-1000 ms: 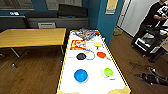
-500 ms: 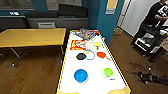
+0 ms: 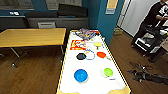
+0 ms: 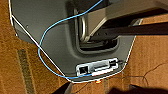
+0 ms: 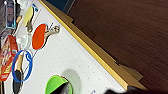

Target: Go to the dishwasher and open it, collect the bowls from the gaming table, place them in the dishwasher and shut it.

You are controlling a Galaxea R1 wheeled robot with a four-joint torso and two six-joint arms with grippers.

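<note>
The gaming table (image 3: 65, 62) has a white top and a yellow rim and stands right before me in the head view. Near its close end sit a blue bowl (image 3: 80, 75) and a green bowl (image 3: 108, 72). Farther along lie a red-orange round piece (image 3: 101, 54), a black one (image 3: 80, 56) by a blue circle marking (image 3: 89, 54), and a yellow one (image 3: 97, 45). In the right wrist view the red piece (image 5: 40, 36) has a wooden handle like a paddle. The green bowl (image 5: 56, 85) lies to the left of my right gripper (image 5: 87, 91). My left gripper (image 4: 92, 91) hangs over brown floor beside the robot's grey base. The dishwasher is out of view.
A plain wooden table (image 3: 32, 36) stands left of the gaming table. A red box (image 3: 78, 44) and a colourful stack (image 3: 86, 33) lie at the table's far end. A person (image 3: 155, 15) with a rig on a black cart is at the right; cables (image 3: 147, 75) lie on the floor.
The head view has not shifted, so the table sits in the same place in the picture. Nothing on the table has moved.
</note>
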